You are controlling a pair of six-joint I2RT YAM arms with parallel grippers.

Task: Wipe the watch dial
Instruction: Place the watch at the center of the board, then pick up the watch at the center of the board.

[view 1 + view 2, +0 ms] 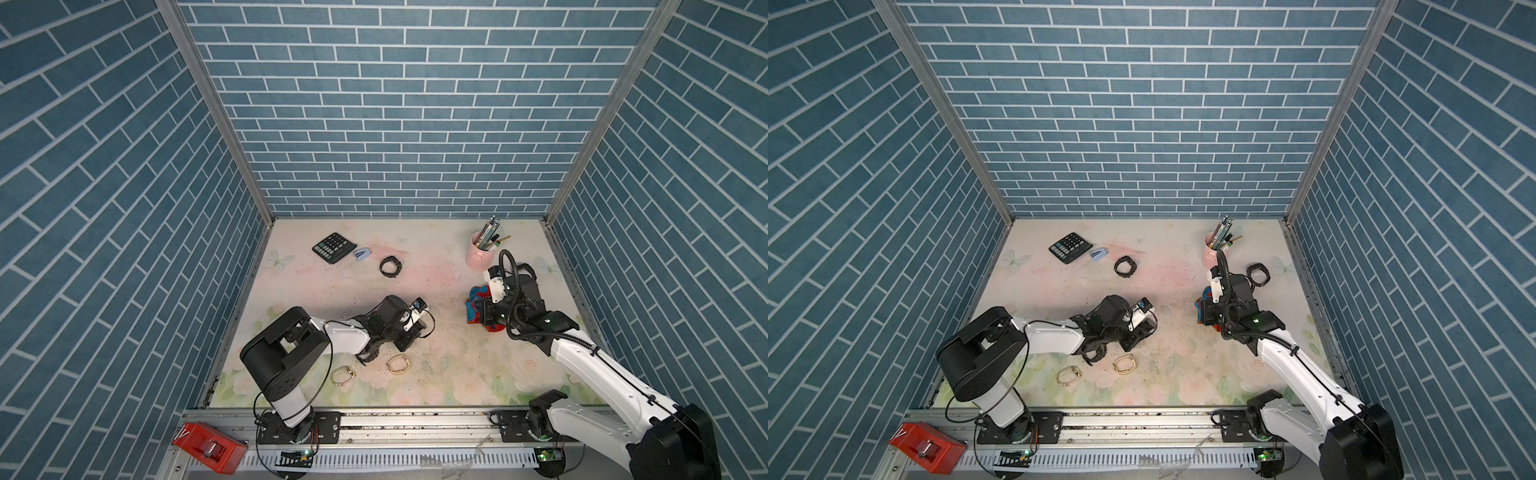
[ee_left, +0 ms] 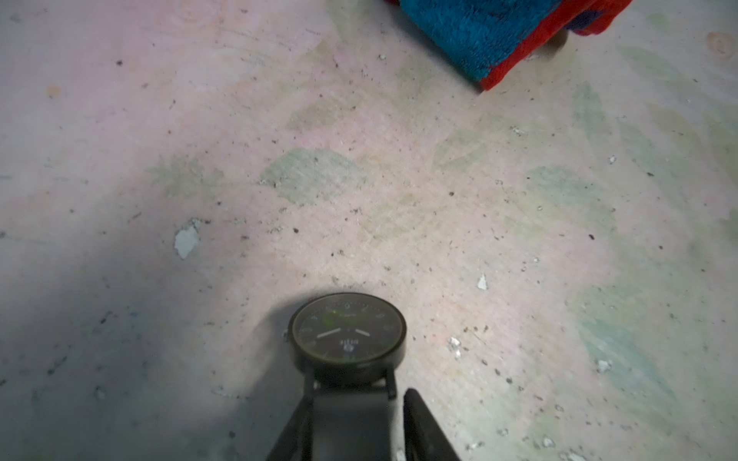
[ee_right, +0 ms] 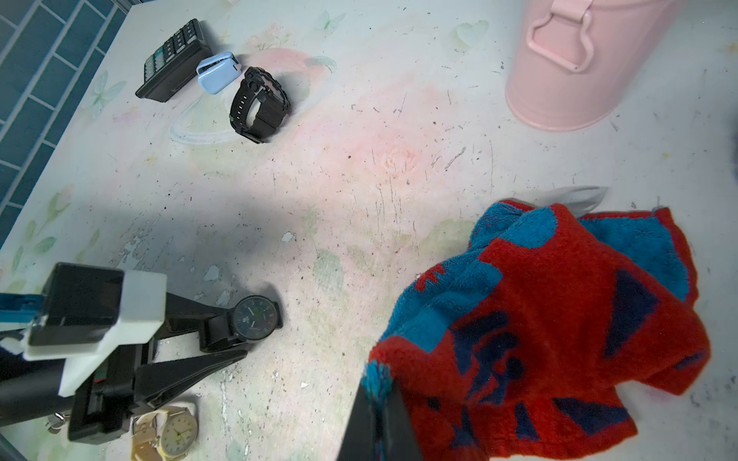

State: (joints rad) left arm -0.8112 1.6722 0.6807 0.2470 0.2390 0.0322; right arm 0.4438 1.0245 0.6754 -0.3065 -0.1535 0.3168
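A black watch with a round dark dial (image 2: pixel 347 335) lies face up on the floral table, also seen from the right wrist (image 3: pixel 255 317). My left gripper (image 2: pixel 358 399) straddles its strap. The jaws stand open, with a gap between the strap and one finger (image 2: pixel 423 423). The right wrist view shows that gripper (image 3: pixel 229 337) low over the table, and both top views have it left of centre (image 1: pixel 417 330) (image 1: pixel 1144 328). To the right, my right gripper (image 3: pixel 377 391) (image 1: pixel 482 313) is shut on an edge of a red and blue cloth (image 3: pixel 539 319) (image 1: pixel 478 297) that lies apart from the watch.
A calculator (image 1: pixel 332 247), a small blue stapler (image 1: pixel 362 254) and a black digital watch (image 1: pixel 390 267) lie at the back left. A pink pen cup (image 1: pixel 482 249) stands back right. Two gold watches (image 1: pixel 343 376) (image 1: pixel 399 365) lie near the left arm, and another black watch (image 1: pixel 1258 274) sits far right.
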